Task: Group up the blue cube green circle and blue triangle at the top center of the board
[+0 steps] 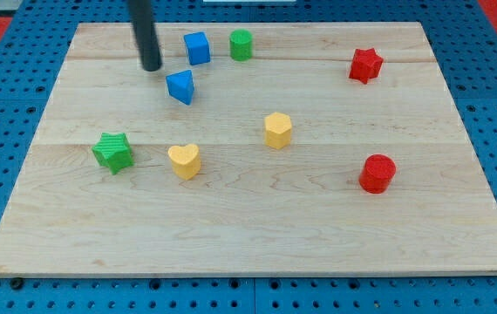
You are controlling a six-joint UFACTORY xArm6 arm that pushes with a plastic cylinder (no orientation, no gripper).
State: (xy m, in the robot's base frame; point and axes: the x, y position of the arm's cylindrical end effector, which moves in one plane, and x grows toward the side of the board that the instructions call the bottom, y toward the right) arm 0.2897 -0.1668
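1. The arm has no hand that opens or shuts. It ends in a dark straight rod, and the rod's tip [151,67] holds nothing. The tip rests on the wooden board [248,235] near the view's top left.
2. The small blue cube [197,47] and the small green round block [241,44] sit close side by side near the view's top, a bit left of the middle.
3. The small blue triangle block [180,86] lies just below the blue cube, apart from it. The tip is just to the view's left of the triangle and a little higher.
4. These blocks look small, light and hard. They likely slide easily on the smooth wood. A push off the middle of a side may make a block spin away, most of all the triangle with its slanted sides.
5. The green star block [112,152], yellow heart block [184,161], yellow six-sided block [277,129], red star block [364,64] and red round block [377,173] all sit well away. Nothing seems to block the path.
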